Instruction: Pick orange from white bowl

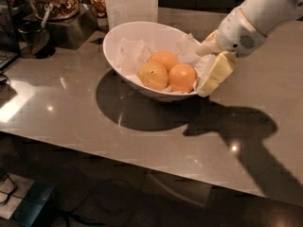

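The white bowl (118,41) stands on the grey counter, lined with crumpled white paper. Three fruits lie in it. The orange (182,77) is the deep orange one on the right. A paler yellowish fruit with a dark dot (152,75) lies to its left, and a third orange-coloured fruit (164,59) lies behind them. My gripper (200,72) reaches in from the upper right and is at the bowl's right rim, just right of the orange. It is open and empty, with one cream finger (205,48) above the rim and the other (215,74) lower outside it.
A tall white container (130,4) stands behind the bowl. A jar of nuts (52,1) on a dark box and a dark cup (30,38) are at the back left. The counter's front edge (142,167) runs across below; the floor lies beyond it.
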`<action>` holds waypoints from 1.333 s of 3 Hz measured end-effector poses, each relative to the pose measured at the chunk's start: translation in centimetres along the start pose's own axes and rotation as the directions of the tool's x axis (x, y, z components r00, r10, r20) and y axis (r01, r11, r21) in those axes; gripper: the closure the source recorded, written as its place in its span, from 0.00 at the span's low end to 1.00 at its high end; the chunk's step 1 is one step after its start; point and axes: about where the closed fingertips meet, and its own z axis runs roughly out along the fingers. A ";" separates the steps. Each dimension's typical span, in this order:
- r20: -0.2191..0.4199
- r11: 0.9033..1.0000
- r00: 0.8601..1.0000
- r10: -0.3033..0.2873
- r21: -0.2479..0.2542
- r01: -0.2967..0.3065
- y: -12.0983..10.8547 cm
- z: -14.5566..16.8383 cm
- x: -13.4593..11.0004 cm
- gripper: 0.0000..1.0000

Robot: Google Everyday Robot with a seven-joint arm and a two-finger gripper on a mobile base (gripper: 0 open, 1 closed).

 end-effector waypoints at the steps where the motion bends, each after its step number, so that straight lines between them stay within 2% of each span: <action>1: 0.003 1.000 1.000 0.005 -0.009 -0.005 -0.3 0.6 0.2 0.33; 2: 0.020 1.000 1.000 0.002 -0.020 -0.002 -0.7 1.3 0.0 0.29; 3: 0.020 0.999 1.000 -0.006 -0.040 0.006 -1.5 2.0 -0.7 0.15; 4: 0.017 0.998 1.000 -0.010 -0.056 0.011 -2.4 2.5 -1.5 0.14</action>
